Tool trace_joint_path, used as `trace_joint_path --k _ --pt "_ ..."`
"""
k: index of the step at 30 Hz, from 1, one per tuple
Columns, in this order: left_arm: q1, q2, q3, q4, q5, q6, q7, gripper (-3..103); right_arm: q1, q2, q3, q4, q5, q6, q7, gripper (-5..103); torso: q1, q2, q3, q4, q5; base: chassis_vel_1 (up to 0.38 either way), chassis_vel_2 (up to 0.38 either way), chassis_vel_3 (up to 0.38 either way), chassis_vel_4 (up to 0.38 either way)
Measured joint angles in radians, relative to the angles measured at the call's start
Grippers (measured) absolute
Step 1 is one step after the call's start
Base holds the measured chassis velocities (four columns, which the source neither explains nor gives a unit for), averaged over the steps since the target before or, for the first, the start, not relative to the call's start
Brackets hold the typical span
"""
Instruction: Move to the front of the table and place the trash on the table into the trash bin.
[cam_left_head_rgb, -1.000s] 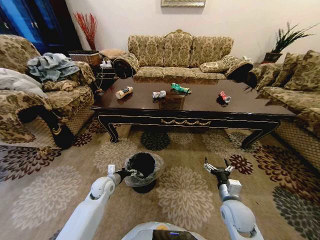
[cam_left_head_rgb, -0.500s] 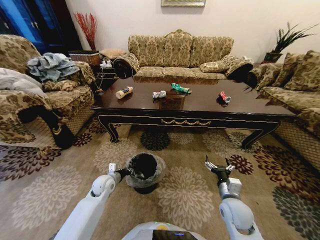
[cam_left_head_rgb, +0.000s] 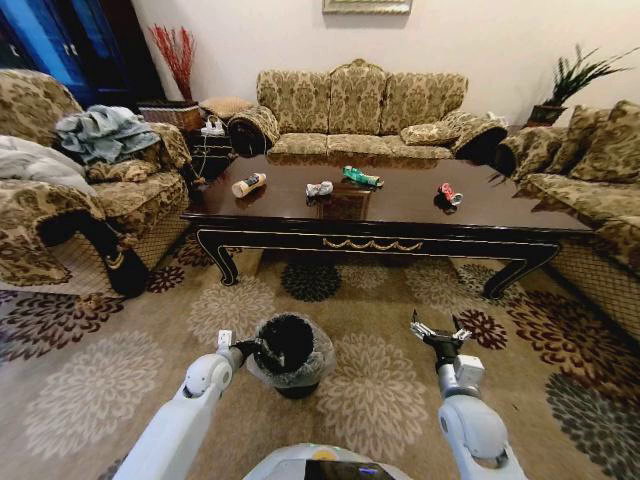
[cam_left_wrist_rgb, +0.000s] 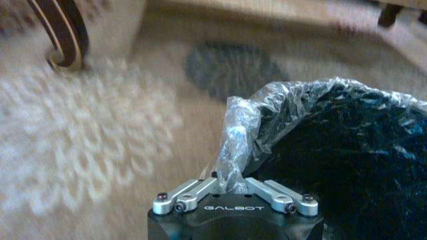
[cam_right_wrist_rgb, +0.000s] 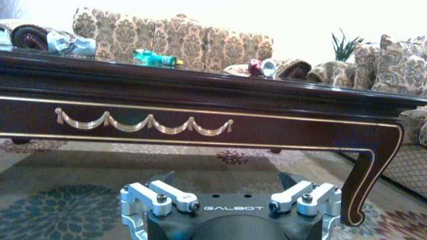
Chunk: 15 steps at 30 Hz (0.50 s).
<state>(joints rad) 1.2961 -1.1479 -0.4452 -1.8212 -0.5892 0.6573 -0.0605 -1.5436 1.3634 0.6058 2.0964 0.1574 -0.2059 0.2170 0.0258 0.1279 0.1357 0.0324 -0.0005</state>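
Note:
The dark-brown table (cam_left_head_rgb: 400, 222) stands ahead across the carpet. On it lie the trash items: a tan-and-white bottle (cam_left_head_rgb: 247, 185), a crumpled grey-white wrapper (cam_left_head_rgb: 319, 188), a green bottle (cam_left_head_rgb: 360, 178) and a crushed red can (cam_left_head_rgb: 448, 194). The black trash bin (cam_left_head_rgb: 290, 352) sits on the carpet in front of me, a little left of centre. My left gripper (cam_left_head_rgb: 256, 350) is shut on its plastic-lined rim, and the left wrist view shows the bag (cam_left_wrist_rgb: 237, 140) pinched between the fingers of that gripper (cam_left_wrist_rgb: 230, 186). My right gripper (cam_left_head_rgb: 438, 335) hovers open over the carpet, holding nothing; it faces the table apron (cam_right_wrist_rgb: 200, 105).
An armchair (cam_left_head_rgb: 70, 215) with clothes flanks the table on the left. A sofa (cam_left_head_rgb: 355, 115) runs behind it and another sofa (cam_left_head_rgb: 590, 190) stands on the right. Patterned carpet (cam_left_head_rgb: 380, 390) lies between me and the curved table legs (cam_left_wrist_rgb: 63, 35).
The bin, held at its rim by my left gripper, has shifted slightly toward me and tipped. The right gripper and the trash on the table have stayed put.

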Motion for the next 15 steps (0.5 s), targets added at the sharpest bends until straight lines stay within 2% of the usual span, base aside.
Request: trace_joint_path --k 5,11,13,14,15 --pt "0.036 0.016 -0.058 -0.106 0.008 -0.008 -0.005 2 0.022 -0.014 -0.003 0.0 0.022 -0.01 0.005 100 0.0 0.0 0.0 0.0002 0.0 0.0 0.0 0.0 0.0" --pt "0.108 0.05 -0.182 -0.287 0.004 -0.018 -0.077 2 0.062 -0.068 -0.006 0.035 0.066 -0.041 0.014 100 0.0 0.0 0.0 0.0004 0.0003 0.0 0.0 0.0 0.0" --pt "0.115 0.051 -0.195 -0.304 0.007 -0.018 -0.08 2 0.064 -0.074 -0.004 0.045 0.073 -0.046 0.012 100 0.0 0.0 0.0 0.0003 0.0002 0.0 0.0 0.0 0.0" --pt "0.138 0.051 -0.259 -0.361 0.04 -0.006 -0.063 2 0.07 -0.097 0.002 0.08 0.099 -0.051 -0.005 100 0.0 0.0 0.0 0.0003 0.0002 0.0 0.0 0.0 0.0" --pt "0.144 0.051 -0.278 -0.376 0.05 -0.001 -0.052 2 0.071 -0.103 0.003 0.089 0.108 -0.05 -0.012 100 0.0 0.0 0.0 0.0004 0.0002 0.0 0.0 0.0 0.0"
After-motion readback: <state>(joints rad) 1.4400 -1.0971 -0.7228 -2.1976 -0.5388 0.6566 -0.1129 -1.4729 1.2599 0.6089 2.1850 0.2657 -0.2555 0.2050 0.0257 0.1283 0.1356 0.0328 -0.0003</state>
